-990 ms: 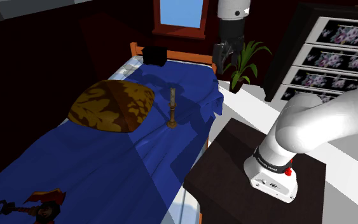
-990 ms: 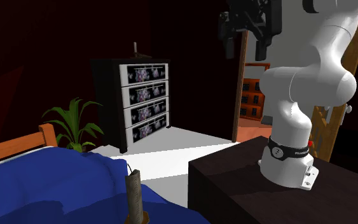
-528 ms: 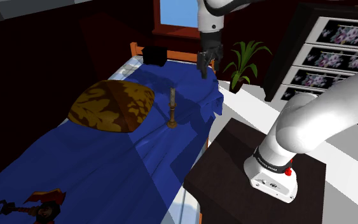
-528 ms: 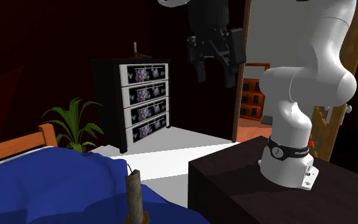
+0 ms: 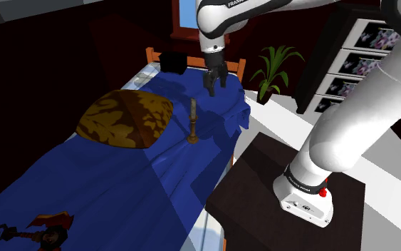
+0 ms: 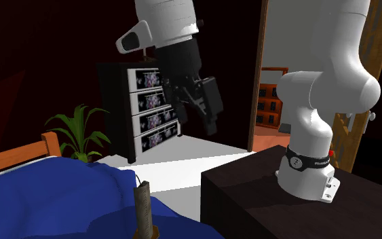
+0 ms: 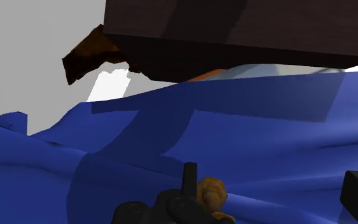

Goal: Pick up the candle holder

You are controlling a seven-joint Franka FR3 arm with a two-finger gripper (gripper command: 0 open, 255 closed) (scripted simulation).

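You are looking at the approach step: the all-black two-finger gripper [image 5: 212, 88] is hovering over the blue-covered bed [image 5: 120, 185] with its jaws spread. The slim upright candle holder with a brownish round foot [image 5: 193, 121] is standing on the bedspread just beside the brown-and-gold patterned pillow [image 5: 124, 118], on the pillow's stand-facing side. The gripper is hanging higher and further from the pillow, well apart from the holder. Centre it over the stem, descend straight, and close gently low on the stem. The bedding is probably soft, so a sideways nudge could topple it.
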